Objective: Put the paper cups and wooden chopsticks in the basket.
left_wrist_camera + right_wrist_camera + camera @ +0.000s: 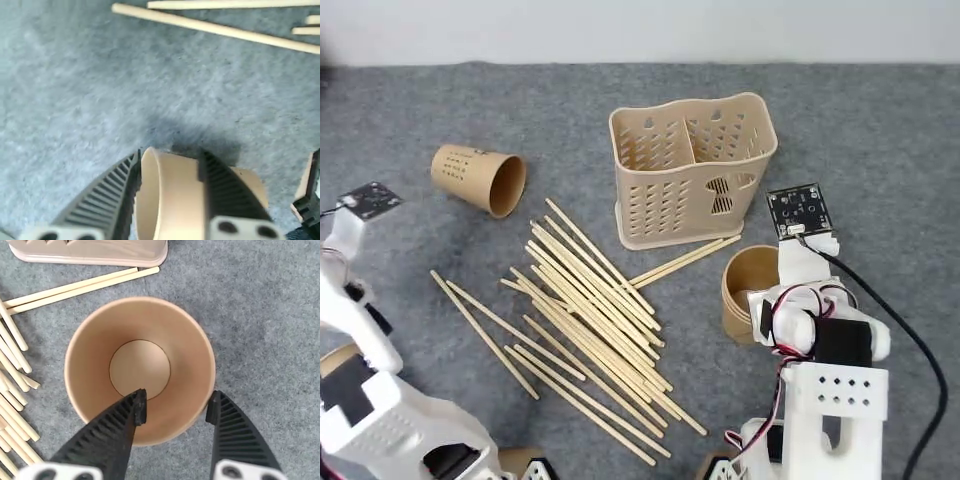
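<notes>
Right pincer [176, 402] parted, left pincer [170, 157] apparently parted, low

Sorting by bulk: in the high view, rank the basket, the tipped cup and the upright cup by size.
Largest: beige perforated plastic basket.
Then the tan paper cup on its side and the upright tan paper cup: alike, the latter partly hidden, so unranked.

A grey, felt-like carpet [410, 110] covers the whole table, fuzzy and faintly mottled when seen close up. Along the table's far edge stands a plain white wall [620, 30], meeting the carpet in a straight line.
</notes>
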Robot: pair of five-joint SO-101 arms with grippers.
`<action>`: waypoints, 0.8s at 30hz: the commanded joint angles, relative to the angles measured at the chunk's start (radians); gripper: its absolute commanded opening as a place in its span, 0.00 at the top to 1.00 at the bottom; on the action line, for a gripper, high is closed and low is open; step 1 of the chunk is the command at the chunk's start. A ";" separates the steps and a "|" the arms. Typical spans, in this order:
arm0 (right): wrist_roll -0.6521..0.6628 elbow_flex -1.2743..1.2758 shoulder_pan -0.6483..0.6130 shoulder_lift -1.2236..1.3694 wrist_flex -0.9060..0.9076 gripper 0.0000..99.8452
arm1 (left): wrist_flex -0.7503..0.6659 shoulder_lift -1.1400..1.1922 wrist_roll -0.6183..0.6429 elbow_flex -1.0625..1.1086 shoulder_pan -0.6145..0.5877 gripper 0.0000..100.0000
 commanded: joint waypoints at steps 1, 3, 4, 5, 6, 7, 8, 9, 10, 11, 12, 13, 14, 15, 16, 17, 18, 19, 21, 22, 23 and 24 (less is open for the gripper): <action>-0.009 -0.008 -0.010 0.005 -0.018 0.79 | 0.028 -0.009 -0.014 -0.053 -0.058 0.74; -0.009 -0.008 -0.010 0.005 -0.018 0.79 | 0.028 -0.008 -0.015 -0.053 -0.086 0.73; -0.009 -0.008 -0.010 0.005 -0.018 0.79 | 0.028 -0.003 -0.015 -0.053 -0.097 0.73; -0.009 -0.008 -0.012 0.005 -0.018 0.79 | 0.028 -0.003 -0.017 -0.050 -0.109 0.73; -0.009 -0.008 -0.018 0.005 -0.018 0.79 | 0.028 -0.002 -0.021 -0.048 -0.120 0.73; -0.009 -0.006 -0.027 0.005 -0.018 0.79 | 0.028 -0.002 -0.040 -0.047 -0.132 0.73; -0.009 -0.006 -0.038 0.007 -0.015 0.79 | 0.028 -0.002 -0.061 -0.047 -0.146 0.73; -0.009 -0.002 -0.047 0.007 -0.015 0.79 | 0.028 -0.002 -0.081 -0.047 -0.160 0.73; -0.009 0.005 -0.053 0.007 -0.016 0.79 | 0.028 -0.002 -0.098 -0.047 -0.173 0.73; -0.009 0.008 -0.058 0.007 -0.018 0.79 | 0.028 -0.002 -0.110 -0.045 -0.186 0.73; -0.009 0.008 -0.058 0.007 -0.018 0.79 | 0.028 0.000 -0.117 -0.044 -0.195 0.73; -0.009 0.008 -0.058 0.007 -0.018 0.79 | 0.028 0.000 -0.121 -0.042 -0.204 0.73; -0.009 0.008 -0.058 0.007 -0.018 0.79 | 0.028 0.000 -0.123 -0.031 -0.212 0.73; -0.009 0.008 -0.058 0.007 -0.018 0.79 | 0.028 0.000 -0.129 -0.018 -0.218 0.73; -0.009 0.008 -0.058 0.007 -0.018 0.79 | 0.028 0.000 -0.143 -0.001 -0.222 0.74; -0.009 0.008 -0.058 0.007 -0.018 0.79 | 0.028 0.000 -0.160 0.019 -0.224 0.75; -0.009 0.008 -0.058 0.007 -0.018 0.79 | 0.028 0.000 -0.181 0.041 -0.229 0.77; -0.009 0.008 -0.058 0.007 -0.018 0.79 | 0.028 0.000 -0.199 0.058 -0.229 0.79; -0.009 0.008 -0.058 0.007 -0.018 0.79 | 0.028 0.000 -0.227 0.090 -0.227 0.83; -0.009 0.008 -0.058 0.007 -0.018 0.79 | 0.028 0.000 -0.235 0.104 -0.226 0.85; -0.009 0.008 -0.058 0.007 -0.018 0.79 | 0.028 0.000 -0.241 0.117 -0.224 0.86; -0.009 0.008 -0.058 0.007 -0.018 0.79 | 0.028 0.000 -0.245 0.131 -0.222 0.87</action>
